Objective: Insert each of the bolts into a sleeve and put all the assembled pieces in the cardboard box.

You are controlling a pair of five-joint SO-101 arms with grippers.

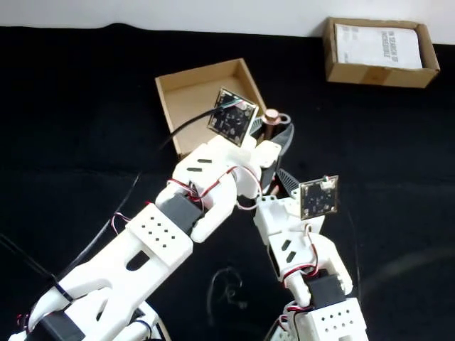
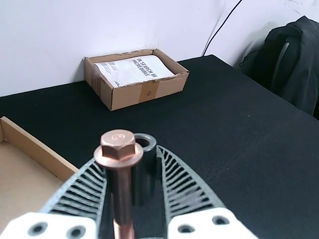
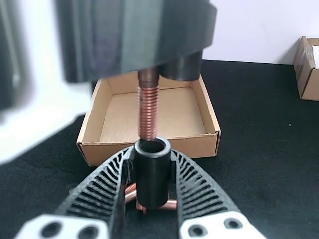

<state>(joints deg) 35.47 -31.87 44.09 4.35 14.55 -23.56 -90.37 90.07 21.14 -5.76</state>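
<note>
At 4 o'clock of the cardboard box (image 1: 192, 103), left end effector (image 2: 132, 159) pinches bolt (image 1: 272, 116), right end effector (image 3: 151, 155) grips sleeve (image 3: 152, 174) (align axes, lower slowly).

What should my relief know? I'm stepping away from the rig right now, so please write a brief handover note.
Left gripper: shut on a copper bolt, head up.
Right gripper: shut on a black sleeve, upright in front of the cardboard box.
Done: bolt's threaded tip is at the sleeve's mouth. The visible box floor is bare.
Left: push the bolt in and box the piece. A copper piece, likely another bolt, lies on the table under the right gripper.
</note>
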